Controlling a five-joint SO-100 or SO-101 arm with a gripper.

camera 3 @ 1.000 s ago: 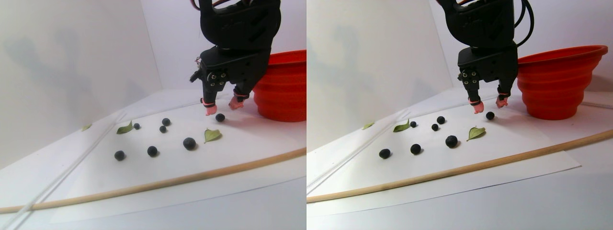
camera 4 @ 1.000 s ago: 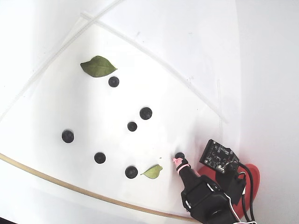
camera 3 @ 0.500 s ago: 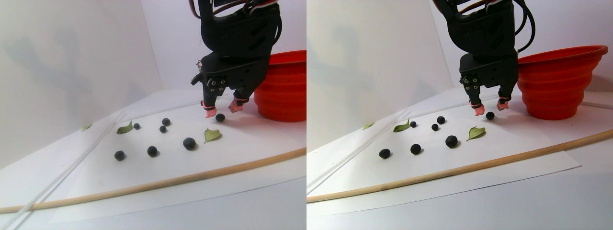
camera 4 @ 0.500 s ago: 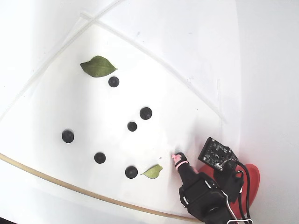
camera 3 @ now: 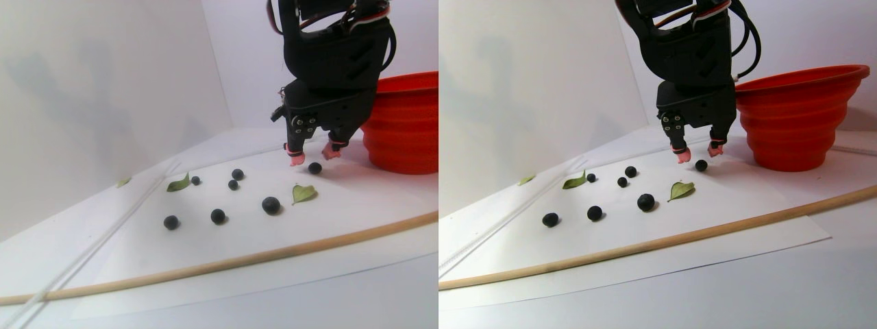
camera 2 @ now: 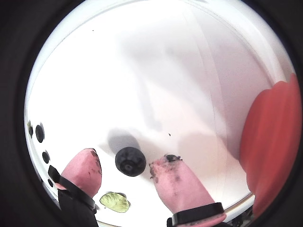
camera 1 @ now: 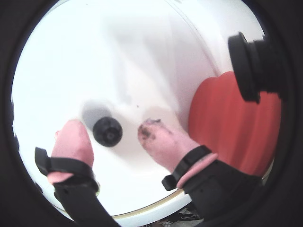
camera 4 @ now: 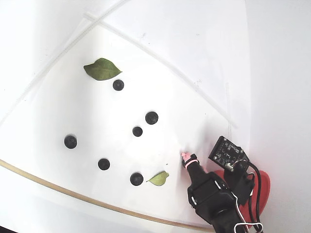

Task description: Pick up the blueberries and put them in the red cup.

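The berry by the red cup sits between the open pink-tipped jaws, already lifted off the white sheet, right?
Not lifted. The berry does sit between the open pink-tipped jaws of the gripper, near the red cup, but it rests on the white sheet. The stereo pair view shows it on the sheet just below the fingertips, and both wrist views show gaps between it and each tip.

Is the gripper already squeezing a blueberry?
No, the blueberry sits on the sheet between the open fingers, with gaps on both sides.
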